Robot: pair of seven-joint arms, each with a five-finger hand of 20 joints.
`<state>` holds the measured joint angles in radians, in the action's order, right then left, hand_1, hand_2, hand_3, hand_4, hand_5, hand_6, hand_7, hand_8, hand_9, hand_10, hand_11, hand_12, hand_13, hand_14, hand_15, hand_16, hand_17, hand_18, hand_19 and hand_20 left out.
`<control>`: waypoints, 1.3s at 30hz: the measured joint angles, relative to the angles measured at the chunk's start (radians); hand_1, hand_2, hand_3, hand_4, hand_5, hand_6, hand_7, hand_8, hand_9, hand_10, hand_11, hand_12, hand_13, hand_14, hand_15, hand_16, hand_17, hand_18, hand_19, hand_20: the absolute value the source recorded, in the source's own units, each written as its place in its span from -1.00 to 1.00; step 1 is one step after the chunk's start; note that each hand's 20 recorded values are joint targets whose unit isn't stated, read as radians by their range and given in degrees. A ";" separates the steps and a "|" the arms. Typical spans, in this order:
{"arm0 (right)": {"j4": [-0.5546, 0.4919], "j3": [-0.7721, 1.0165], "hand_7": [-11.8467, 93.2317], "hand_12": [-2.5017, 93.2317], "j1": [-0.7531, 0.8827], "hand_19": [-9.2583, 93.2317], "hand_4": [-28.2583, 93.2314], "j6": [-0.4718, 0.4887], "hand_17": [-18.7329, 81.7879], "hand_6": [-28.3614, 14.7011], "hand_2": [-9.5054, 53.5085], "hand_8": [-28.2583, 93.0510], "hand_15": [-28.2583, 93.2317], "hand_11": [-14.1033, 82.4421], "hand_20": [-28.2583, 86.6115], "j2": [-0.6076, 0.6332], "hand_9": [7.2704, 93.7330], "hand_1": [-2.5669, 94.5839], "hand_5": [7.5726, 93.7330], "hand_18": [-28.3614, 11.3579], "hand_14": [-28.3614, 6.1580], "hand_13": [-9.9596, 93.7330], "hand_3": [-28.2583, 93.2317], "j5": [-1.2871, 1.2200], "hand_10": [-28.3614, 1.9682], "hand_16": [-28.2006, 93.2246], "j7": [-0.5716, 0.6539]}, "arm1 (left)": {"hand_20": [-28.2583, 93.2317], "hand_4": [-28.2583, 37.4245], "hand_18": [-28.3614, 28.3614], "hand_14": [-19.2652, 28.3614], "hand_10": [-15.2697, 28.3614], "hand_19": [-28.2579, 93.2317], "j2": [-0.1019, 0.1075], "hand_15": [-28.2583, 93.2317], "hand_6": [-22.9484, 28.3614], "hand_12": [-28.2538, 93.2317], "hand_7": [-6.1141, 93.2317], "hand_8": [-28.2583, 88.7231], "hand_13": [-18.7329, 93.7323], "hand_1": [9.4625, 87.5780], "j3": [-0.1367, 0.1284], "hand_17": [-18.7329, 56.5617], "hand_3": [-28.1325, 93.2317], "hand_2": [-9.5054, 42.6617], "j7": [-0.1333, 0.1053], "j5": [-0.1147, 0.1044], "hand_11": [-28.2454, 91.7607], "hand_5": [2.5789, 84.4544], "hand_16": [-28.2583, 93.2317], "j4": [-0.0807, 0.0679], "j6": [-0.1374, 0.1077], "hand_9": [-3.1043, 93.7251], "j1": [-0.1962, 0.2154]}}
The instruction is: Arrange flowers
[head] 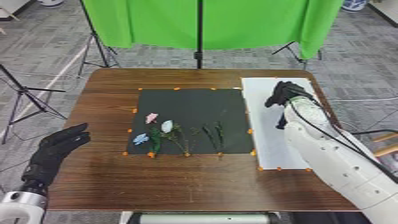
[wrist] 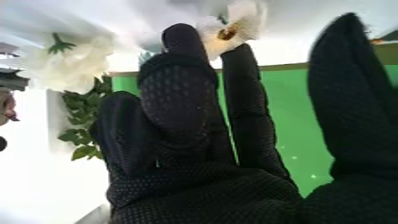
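Over the far part of the white board [head: 266,130] is my right hand [head: 286,92]. In the right wrist view my right hand [wrist: 191,120] has its fingers partly curled, with a white flower [wrist: 238,25] behind the fingertips; contact cannot be told. Another white flower [wrist: 71,61] and green leaves [wrist: 82,122] also show there. On the black mat [head: 187,96] lie a pink flower [head: 151,118], a white flower [head: 167,126], a blue flower [head: 140,139] and thin green stems [head: 209,135]. My left hand [head: 60,144] is open over the table's left edge, apart from the flowers.
The brown wooden table [head: 169,190] extends around the mat and board. Small orange tape pieces [head: 152,155] mark their edges. Beyond the table's far edge hangs a green cloth [head: 160,25], with black stands [head: 199,55] around it.
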<state>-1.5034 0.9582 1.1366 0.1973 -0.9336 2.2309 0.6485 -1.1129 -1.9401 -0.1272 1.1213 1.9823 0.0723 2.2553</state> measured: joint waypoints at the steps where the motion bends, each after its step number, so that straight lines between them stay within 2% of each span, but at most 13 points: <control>1: 0.003 -0.004 -0.41 -0.43 0.003 1.00 -0.85 -0.014 0.46 0.37 -1.00 -0.70 0.52 -0.25 0.44 0.000 0.41 0.00 0.22 -0.48 0.40 0.82 0.59 0.005 -0.08 -0.04 0.000 | -0.17 -0.50 0.48 0.56 0.34 -0.33 0.000 -0.29 0.11 -0.35 -0.67 -0.61 -0.02 -0.38 0.000 -0.21 0.55 -0.79 0.000 0.000 -0.24 0.06 -0.52 0.000 0.000 -0.04 0.000; 2: 0.008 -0.009 -0.38 -0.35 0.006 1.00 -0.87 -0.032 0.48 0.38 -1.00 -0.67 0.52 -0.29 0.44 0.000 0.45 0.07 0.26 -0.46 0.43 0.83 0.57 0.010 -0.01 -0.04 0.000 | -0.17 -0.50 0.48 0.56 0.34 -0.33 0.000 -0.29 0.11 -0.35 -0.67 -0.61 -0.02 -0.38 0.000 -0.22 0.55 -0.79 0.000 0.000 -0.24 0.06 -0.52 0.000 0.000 -0.04 0.000; 4: 0.018 -0.020 -0.33 -0.15 0.012 1.00 -0.87 -0.081 0.50 0.33 -1.00 -0.46 0.51 -0.47 0.45 0.000 0.60 0.26 0.37 -0.42 0.48 0.85 0.43 0.021 0.17 -0.03 0.000 | -0.17 -0.49 0.48 0.56 0.34 -0.33 -0.001 -0.29 0.11 -0.35 -0.67 -0.61 -0.02 -0.38 0.000 -0.22 0.55 -0.78 0.000 0.000 -0.24 0.06 -0.52 0.000 0.000 -0.04 -0.001; 7: 0.034 -0.042 -0.24 -0.06 0.024 1.00 -0.86 -0.182 0.52 0.29 -1.00 -0.37 0.51 -0.49 0.47 0.000 0.72 0.40 0.51 -0.39 0.54 0.88 0.38 0.033 0.25 -0.02 0.000 | -0.17 -0.49 0.48 0.56 0.34 -0.33 -0.003 -0.29 0.11 -0.35 -0.67 -0.61 -0.02 -0.38 0.000 -0.22 0.55 -0.79 0.001 0.000 -0.24 0.06 -0.52 0.000 0.000 -0.04 -0.001; 11: 0.051 -0.059 -0.18 0.01 0.039 1.00 -0.85 -0.295 0.56 0.28 -1.00 -0.35 0.53 -0.42 0.50 -0.003 0.80 0.45 0.59 -0.36 0.58 0.90 0.37 0.034 0.27 0.00 -0.006 | -0.17 -0.49 0.48 0.56 0.34 -0.33 -0.005 -0.29 0.12 -0.35 -0.67 -0.61 -0.02 -0.38 0.000 -0.22 0.55 -0.78 0.001 0.000 -0.24 0.06 -0.52 0.000 0.000 -0.04 0.000; 17: 0.053 -0.058 -0.18 0.04 0.047 1.00 -0.83 -0.350 0.57 0.26 -1.00 -0.35 0.53 -0.42 0.51 -0.002 0.82 0.47 0.63 -0.34 0.59 0.91 0.36 0.015 0.24 0.02 -0.015 | -0.17 -0.49 0.48 0.56 0.34 -0.33 -0.010 -0.30 0.12 -0.35 -0.67 -0.61 -0.02 -0.38 -0.002 -0.22 0.55 -0.79 0.001 0.001 -0.24 0.06 -0.52 0.001 0.000 -0.04 0.002; 20: 0.015 -0.038 -0.18 0.04 0.056 1.00 -0.82 -0.380 0.57 0.25 -1.00 -0.35 0.53 -0.42 0.52 0.007 0.83 0.47 0.63 -0.35 0.60 0.91 0.36 0.003 0.24 0.03 -0.018 | -0.17 -0.49 0.48 0.56 0.34 -0.33 -0.011 -0.30 0.12 -0.35 -0.67 -0.61 -0.02 -0.38 -0.004 -0.22 0.55 -0.78 0.000 0.001 -0.24 0.06 -0.52 0.005 0.000 -0.04 0.007; 23: -0.074 -0.016 -0.18 0.05 0.059 1.00 -0.82 -0.416 0.57 0.26 -1.00 -0.35 0.53 -0.42 0.52 0.030 0.83 0.47 0.63 -0.34 0.60 0.91 0.36 -0.011 0.24 0.03 -0.027 | -0.17 -0.50 0.48 0.56 0.34 -0.33 -0.011 -0.30 0.12 -0.35 -0.67 -0.61 -0.02 -0.38 -0.008 -0.22 0.55 -0.79 0.000 0.001 -0.24 0.06 -0.52 0.009 0.000 -0.04 0.013; 28: -0.255 -0.016 -0.18 0.05 0.013 1.00 -0.81 -0.426 0.57 0.26 -1.00 -0.34 0.53 -0.43 0.52 0.066 0.83 0.46 0.63 -0.34 0.61 0.91 0.36 -0.087 0.24 0.04 -0.086 | -0.17 -0.50 0.48 0.56 0.34 -0.33 -0.011 -0.30 0.12 -0.35 -0.67 -0.61 -0.02 -0.38 -0.011 -0.22 0.55 -0.79 0.001 0.001 -0.24 0.06 -0.52 0.009 0.000 -0.04 0.016; 32: -0.350 -0.075 -0.17 0.05 -0.072 1.00 -0.81 -0.423 0.58 0.27 -1.00 -0.34 0.53 -0.43 0.52 0.056 0.83 0.46 0.62 -0.33 0.61 0.91 0.36 -0.216 0.24 0.04 -0.174 | -0.17 -0.50 0.48 0.55 0.34 -0.33 -0.009 -0.29 0.12 -0.35 -0.67 -0.61 -0.02 -0.38 -0.010 -0.22 0.55 -0.79 0.002 0.001 -0.24 0.06 -0.52 0.009 0.000 -0.04 0.015; 36: -0.360 -0.171 -0.17 0.06 -0.143 1.00 -0.81 -0.391 0.58 0.26 -1.00 -0.34 0.53 -0.43 0.52 -0.008 0.83 0.46 0.62 -0.32 0.61 0.91 0.36 -0.292 0.24 0.04 -0.209 | -0.17 -0.50 0.48 0.56 0.34 -0.33 -0.008 -0.30 0.12 -0.35 -0.67 -0.61 -0.02 -0.38 -0.007 -0.22 0.55 -0.79 0.004 0.001 -0.24 0.06 -0.51 0.008 0.001 -0.04 0.011; 39: -0.325 -0.219 -0.17 0.06 -0.151 1.00 -0.81 -0.316 0.58 0.26 -1.00 -0.34 0.53 -0.43 0.52 -0.083 0.82 0.45 0.62 -0.32 0.61 0.90 0.37 -0.340 0.23 0.04 -0.202 | -0.17 -0.50 0.48 0.56 0.34 -0.33 -0.005 -0.30 0.12 -0.35 -0.67 -0.61 -0.02 -0.38 0.000 -0.22 0.55 -0.79 0.006 0.001 -0.24 0.06 -0.51 0.005 0.004 -0.04 0.003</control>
<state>-1.8281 0.7387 0.9856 -0.1192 -1.0165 1.8913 0.4468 -1.1182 -1.9399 -0.1217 1.1219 1.9877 0.0761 2.2587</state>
